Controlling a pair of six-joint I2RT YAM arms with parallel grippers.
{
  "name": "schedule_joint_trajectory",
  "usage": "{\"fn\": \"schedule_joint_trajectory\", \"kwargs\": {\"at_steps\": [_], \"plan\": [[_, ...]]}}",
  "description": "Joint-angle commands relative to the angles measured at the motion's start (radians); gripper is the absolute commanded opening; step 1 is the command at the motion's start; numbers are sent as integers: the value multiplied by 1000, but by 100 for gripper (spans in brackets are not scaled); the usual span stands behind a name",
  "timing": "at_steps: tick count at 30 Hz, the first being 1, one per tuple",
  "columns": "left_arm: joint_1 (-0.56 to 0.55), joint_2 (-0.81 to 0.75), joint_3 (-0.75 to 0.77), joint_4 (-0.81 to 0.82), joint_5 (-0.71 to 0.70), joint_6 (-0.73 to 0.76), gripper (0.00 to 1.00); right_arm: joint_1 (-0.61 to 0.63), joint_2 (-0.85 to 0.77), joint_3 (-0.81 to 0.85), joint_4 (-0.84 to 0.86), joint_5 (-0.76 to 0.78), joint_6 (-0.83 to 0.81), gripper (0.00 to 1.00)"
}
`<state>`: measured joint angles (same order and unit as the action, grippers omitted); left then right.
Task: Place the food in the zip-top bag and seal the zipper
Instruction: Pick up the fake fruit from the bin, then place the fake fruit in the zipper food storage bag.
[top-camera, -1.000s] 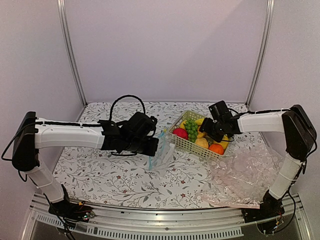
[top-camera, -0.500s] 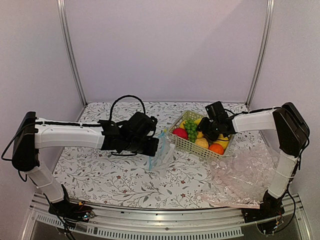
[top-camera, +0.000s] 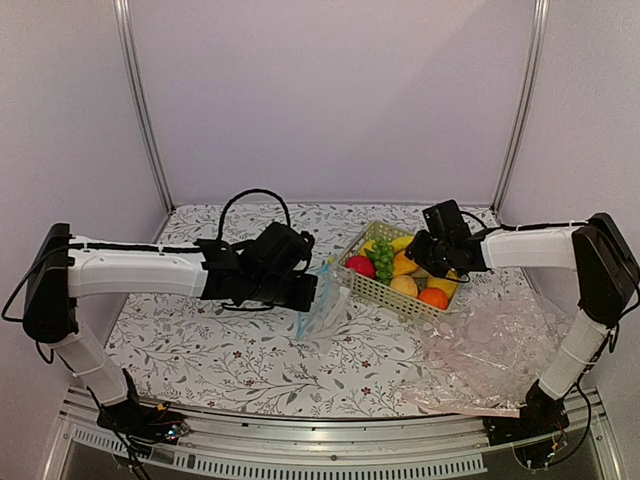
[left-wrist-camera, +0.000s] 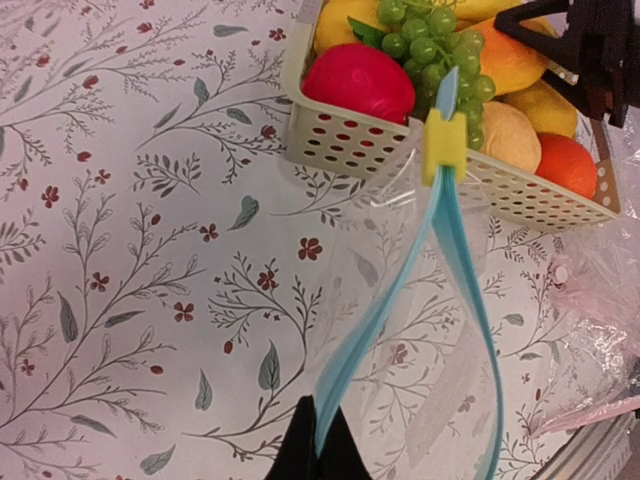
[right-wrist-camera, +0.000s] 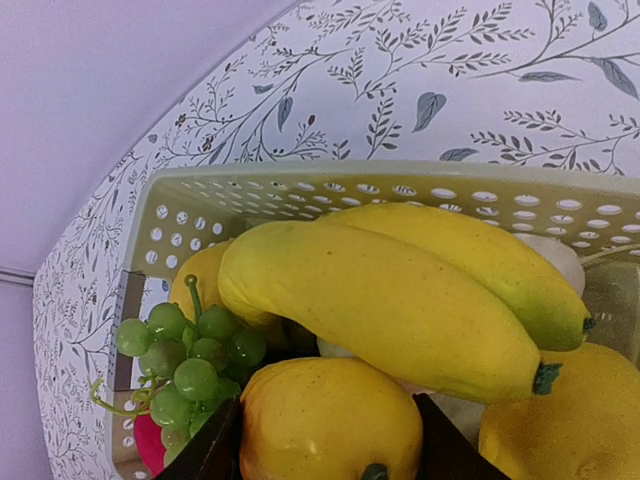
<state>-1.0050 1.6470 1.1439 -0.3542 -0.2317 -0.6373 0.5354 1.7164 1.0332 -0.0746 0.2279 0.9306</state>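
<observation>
- The orange-yellow fruit (right-wrist-camera: 330, 435) lies in the basket (left-wrist-camera: 350, 145), between the fingers of the right gripper (right-wrist-camera: 327, 405).
- Those fingers stand half apart, one close at each side of it; whether they press it I cannot tell.
- The yellow fruit (left-wrist-camera: 547, 105) lies just beside it, also in the basket.
- The bag (top-camera: 322, 312) hangs from the left gripper (left-wrist-camera: 318, 445) down to the table (top-camera: 200, 345), just beside the basket's left corner.
- The zipper (left-wrist-camera: 442, 205) is parted, its two blue strips bowed apart; a yellow slider (left-wrist-camera: 445, 140) sits at the end by the basket wall.
- The left fingers are pinched tight on the bag's mouth edge.
- Bananas (right-wrist-camera: 400, 290), grapes (right-wrist-camera: 195, 365), a red fruit (left-wrist-camera: 358, 80) and an orange (left-wrist-camera: 572, 160) share the basket.
- A pinkish plastic sheet (top-camera: 495, 350) lies on the table right of the basket.
</observation>
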Motion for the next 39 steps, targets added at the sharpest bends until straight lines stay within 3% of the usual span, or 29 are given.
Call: {"fn": "schedule_joint_trajectory", "kwargs": {"at_steps": [1,10,18,29,34,39], "plan": [[10,-23,27,-10,-3,3,0,-5,-95,-23,-42,96,-57,48],[12,-14,48,-25,7,11,0,-3,-299,-34,-169,233,-205,48],[12,-5,76,-46,17,21,0,53,-446,-41,-245,186,-332,49],[11,39,133,-76,73,31,0,366,-604,-14,-296,187,-391,49],[10,46,137,-75,95,20,0,504,-568,8,-217,224,-370,49],[5,48,130,-75,101,16,0,558,-465,66,-133,230,-372,48]]}}
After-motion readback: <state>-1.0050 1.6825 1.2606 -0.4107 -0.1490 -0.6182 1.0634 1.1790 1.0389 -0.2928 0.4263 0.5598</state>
